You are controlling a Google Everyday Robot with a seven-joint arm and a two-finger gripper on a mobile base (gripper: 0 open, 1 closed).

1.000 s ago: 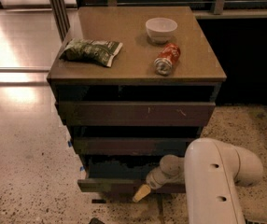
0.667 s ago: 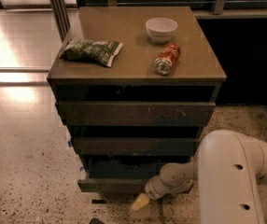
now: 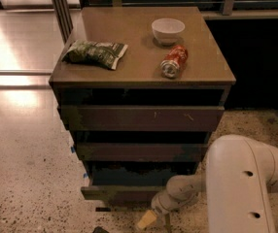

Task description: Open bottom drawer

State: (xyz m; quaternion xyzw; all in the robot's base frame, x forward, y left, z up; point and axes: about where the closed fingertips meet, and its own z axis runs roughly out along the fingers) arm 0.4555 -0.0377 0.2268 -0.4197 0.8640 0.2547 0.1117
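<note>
The bottom drawer [image 3: 122, 193] is the lowest of three dark-brown flat fronts in the cabinet. It stands pulled out a little, and its dark inner space [image 3: 139, 174] shows above the front. My gripper [image 3: 147, 219] is low in front of the drawer's right part, just below its front edge, with a pale tip pointing down-left. My white arm [image 3: 248, 183] reaches in from the lower right. The middle drawer [image 3: 139, 151] and the top drawer [image 3: 139, 116] sit above it.
On the cabinet top [image 3: 139, 69] lie a green snack bag [image 3: 95, 52], a white bowl [image 3: 168, 29] and a red can on its side [image 3: 174, 60]. Speckled floor [image 3: 27, 178] spreads to the left. A dark wall stands to the right.
My gripper has moved up a little and toward the camera, which in the picture takes it from level with the bottom drawer's front to just below it. The arm has swung closer. The drawer front has barely shifted.
</note>
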